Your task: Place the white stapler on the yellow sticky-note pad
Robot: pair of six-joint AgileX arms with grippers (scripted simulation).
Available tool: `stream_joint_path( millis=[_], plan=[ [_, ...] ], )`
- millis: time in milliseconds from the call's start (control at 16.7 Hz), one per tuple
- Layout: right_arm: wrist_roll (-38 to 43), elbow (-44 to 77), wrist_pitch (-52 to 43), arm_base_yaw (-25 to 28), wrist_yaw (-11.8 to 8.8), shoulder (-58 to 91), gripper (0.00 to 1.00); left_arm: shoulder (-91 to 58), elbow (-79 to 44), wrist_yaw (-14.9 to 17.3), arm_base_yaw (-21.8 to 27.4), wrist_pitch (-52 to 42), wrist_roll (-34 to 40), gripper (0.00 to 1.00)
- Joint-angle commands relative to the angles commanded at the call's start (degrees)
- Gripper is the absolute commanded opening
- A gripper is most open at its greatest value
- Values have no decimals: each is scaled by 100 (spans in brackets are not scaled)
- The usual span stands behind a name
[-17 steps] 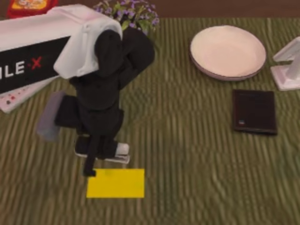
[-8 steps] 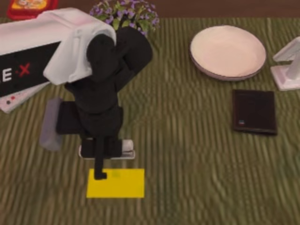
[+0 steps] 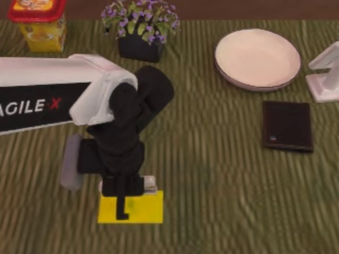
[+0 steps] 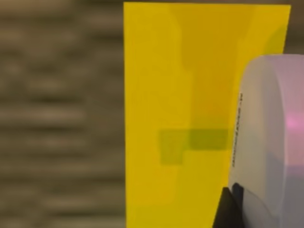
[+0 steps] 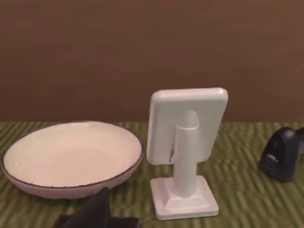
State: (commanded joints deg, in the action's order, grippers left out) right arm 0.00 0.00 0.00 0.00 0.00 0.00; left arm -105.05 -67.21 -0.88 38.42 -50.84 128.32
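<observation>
In the top view my left gripper (image 3: pixel 124 202) hangs over the yellow sticky-note pad (image 3: pixel 145 209) and is shut on the white stapler (image 3: pixel 149 184). Only the stapler's rounded right end shows past the black wrist, level with the pad's far edge. The left wrist view looks down on the yellow pad (image 4: pixel 190 85); the stapler's pale rounded body (image 4: pixel 270 142) overlaps its edge, and a dark finger (image 4: pixel 230 209) presses against its side. My right gripper (image 5: pixel 97 211) is out of the top view, parked by the plate.
A yellow tub with a red lid (image 3: pixel 38 24) and a potted plant (image 3: pixel 140 26) stand at the back left. A cream plate (image 3: pixel 258 57), a white stand (image 3: pixel 326 74) and a dark wallet (image 3: pixel 287 126) lie on the right. A black scanner (image 5: pixel 282 152) sits beyond the stand.
My left arm has carried the stapler toward the front of the table, from just behind the pad to over it. The tub and plant are now uncovered.
</observation>
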Motion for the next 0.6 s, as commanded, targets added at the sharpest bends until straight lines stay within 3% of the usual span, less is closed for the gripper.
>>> stream_joint_path(
  millis=[180, 480, 600],
  plan=[
    [0, 0, 0, 0, 0, 0, 100, -231, 416, 13, 10, 624, -12, 0],
    [0, 0, 0, 0, 0, 0, 100, -284, 513, 16, 12, 742, -14, 0],
    [0, 0, 0, 0, 0, 0, 100, -284, 513, 16, 12, 742, -14, 15]
  ],
)
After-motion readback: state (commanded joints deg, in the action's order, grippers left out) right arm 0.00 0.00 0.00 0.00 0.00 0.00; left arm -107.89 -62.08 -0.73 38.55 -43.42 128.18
